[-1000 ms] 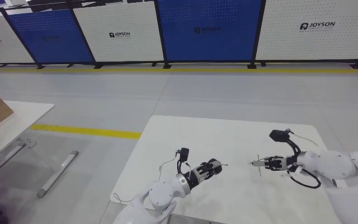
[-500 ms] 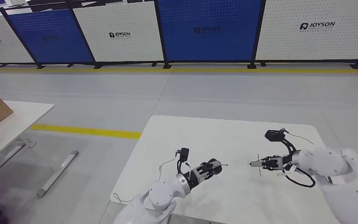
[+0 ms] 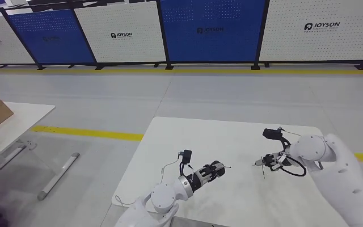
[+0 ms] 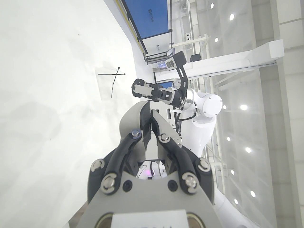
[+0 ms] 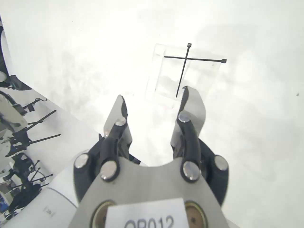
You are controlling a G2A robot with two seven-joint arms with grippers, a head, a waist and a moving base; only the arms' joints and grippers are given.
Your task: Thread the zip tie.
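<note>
Two thin black zip ties lie crossed on a clear plastic sheet on the white table. They also show as a small cross in the left wrist view and as a dark mark in the top view. My right gripper hangs open well above the sheet, one fingertip in its wrist view close to the tail end of one tie, with nothing between its fingers. My left gripper is shut and sits a short way off, pointing toward the ties and the right gripper. In the top view a thin dark sliver sticks out of its tip.
The table edge runs close behind the left arm. Blue and white pegboard panels stand far back across the floor. A second white table stands off to the left.
The right arm has swung inward toward the table's middle and turned its wrist, keeping its open gripper over the zip ties. The left arm has not moved.
</note>
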